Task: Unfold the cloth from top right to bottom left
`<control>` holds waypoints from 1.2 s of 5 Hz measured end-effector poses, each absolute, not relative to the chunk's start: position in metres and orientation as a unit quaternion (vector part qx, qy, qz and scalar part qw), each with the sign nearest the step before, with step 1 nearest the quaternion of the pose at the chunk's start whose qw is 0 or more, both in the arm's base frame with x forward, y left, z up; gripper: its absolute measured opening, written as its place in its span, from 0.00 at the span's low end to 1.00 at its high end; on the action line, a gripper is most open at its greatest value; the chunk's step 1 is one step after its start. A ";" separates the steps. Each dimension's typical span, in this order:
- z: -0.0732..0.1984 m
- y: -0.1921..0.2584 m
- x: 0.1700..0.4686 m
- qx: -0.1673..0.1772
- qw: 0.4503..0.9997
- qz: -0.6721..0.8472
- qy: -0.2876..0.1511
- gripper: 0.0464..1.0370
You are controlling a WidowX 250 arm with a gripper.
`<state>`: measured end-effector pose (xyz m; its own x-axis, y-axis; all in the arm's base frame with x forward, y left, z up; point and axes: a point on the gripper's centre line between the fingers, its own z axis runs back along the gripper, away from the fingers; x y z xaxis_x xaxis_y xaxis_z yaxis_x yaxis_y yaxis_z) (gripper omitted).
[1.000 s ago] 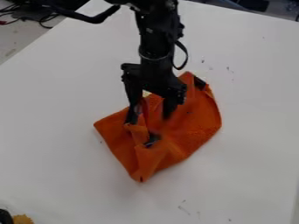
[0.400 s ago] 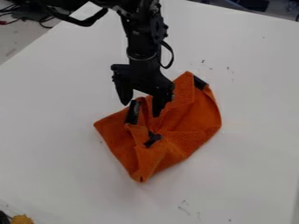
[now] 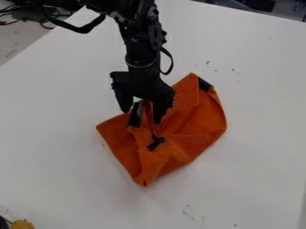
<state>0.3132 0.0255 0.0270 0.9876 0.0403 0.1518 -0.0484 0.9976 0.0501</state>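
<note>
My gripper (image 3: 141, 115) hangs over the upper left edge of the orange cloth, its two fingers spread apart. The left finger is beside the cloth's edge, and the right one is over the cloth. The orange cloth (image 3: 197, 116) lies crumpled and partly folded near the middle of the table, with creases running toward its lower corner. Black patches show on it: one between the fingers, one near the centre and one at the top right corner. Whether the fingertips touch the cloth, I cannot tell.
The white table (image 3: 251, 80) surrounds the cloth, with small dark marks on its surface. A yellow fuzzy object (image 3: 23, 224) sits at the bottom left corner. Dark cables (image 3: 48, 20) lie beyond the table's edge at the upper left.
The gripper has moved left across the cloth's upper part, then slightly down since the last earlier frame. The cloth looks the same.
</note>
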 end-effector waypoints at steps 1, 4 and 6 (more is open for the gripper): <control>0.022 0.025 0.312 0.023 0.997 0.020 -0.073 0.96; 0.016 0.027 0.310 0.019 0.997 0.028 -0.072 0.32; 0.027 0.026 0.307 0.044 0.996 0.029 -0.071 0.05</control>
<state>0.3068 0.0260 0.0265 0.9882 0.0516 0.1445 -0.0642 0.9944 0.0837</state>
